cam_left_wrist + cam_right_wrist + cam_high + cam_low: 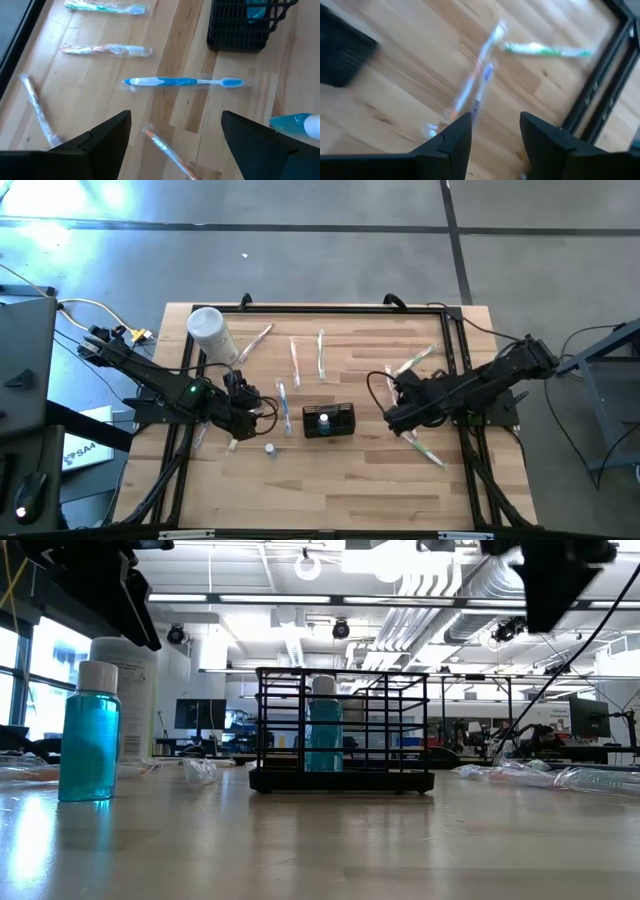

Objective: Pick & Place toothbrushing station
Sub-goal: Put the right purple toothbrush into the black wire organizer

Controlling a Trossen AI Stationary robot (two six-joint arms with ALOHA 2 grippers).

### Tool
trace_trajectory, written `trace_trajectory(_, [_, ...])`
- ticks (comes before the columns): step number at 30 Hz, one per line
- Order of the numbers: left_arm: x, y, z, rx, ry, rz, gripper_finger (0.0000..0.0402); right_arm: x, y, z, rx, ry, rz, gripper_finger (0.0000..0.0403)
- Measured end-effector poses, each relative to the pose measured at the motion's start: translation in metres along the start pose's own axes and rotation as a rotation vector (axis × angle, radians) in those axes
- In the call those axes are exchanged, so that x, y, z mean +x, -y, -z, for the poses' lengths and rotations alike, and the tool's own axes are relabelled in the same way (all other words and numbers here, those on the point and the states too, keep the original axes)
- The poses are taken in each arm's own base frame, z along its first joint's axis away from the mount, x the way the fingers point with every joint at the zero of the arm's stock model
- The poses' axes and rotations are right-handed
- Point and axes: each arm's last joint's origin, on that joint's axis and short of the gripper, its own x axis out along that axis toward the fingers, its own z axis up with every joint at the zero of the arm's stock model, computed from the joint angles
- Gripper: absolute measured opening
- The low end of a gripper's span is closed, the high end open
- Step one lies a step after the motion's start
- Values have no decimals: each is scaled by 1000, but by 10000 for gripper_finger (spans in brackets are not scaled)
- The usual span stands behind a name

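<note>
The toothbrushing station (328,421) is a small black wire holder standing on its base at the table's middle. A bottle of blue liquid (323,730) stands inside it. My left gripper (258,412) hovers open to the holder's left, tilted down over a wrapped blue toothbrush (182,82) and an orange-tipped wrapped brush (167,152). My right gripper (398,408) hangs open to the holder's right, above wrapped toothbrushes (475,85). Nothing sits between its fingers.
A tall white canister (210,330) stands at the far left. A small blue bottle (270,448) stands near the left gripper. Several wrapped toothbrushes lie flat on the far half (321,352) and at the right (425,448). A black frame (455,340) borders the table.
</note>
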Motion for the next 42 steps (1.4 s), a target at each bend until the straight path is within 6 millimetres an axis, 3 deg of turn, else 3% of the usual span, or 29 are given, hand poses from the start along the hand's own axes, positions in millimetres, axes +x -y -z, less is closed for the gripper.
trace_trajectory(8, [0, 0, 0, -15, 0, 0, 303, 59, 5, 9, 73, -137, 24, 160])
trace_trajectory(18, [0, 0, 0, -15, 1, -1, 303, 109, 0, 15, 129, -180, -76, 160])
trace_trajectory(42, [0, 1, -1, -15, 9, 5, 303, 170, 11, 23, 203, -181, -162, 155])
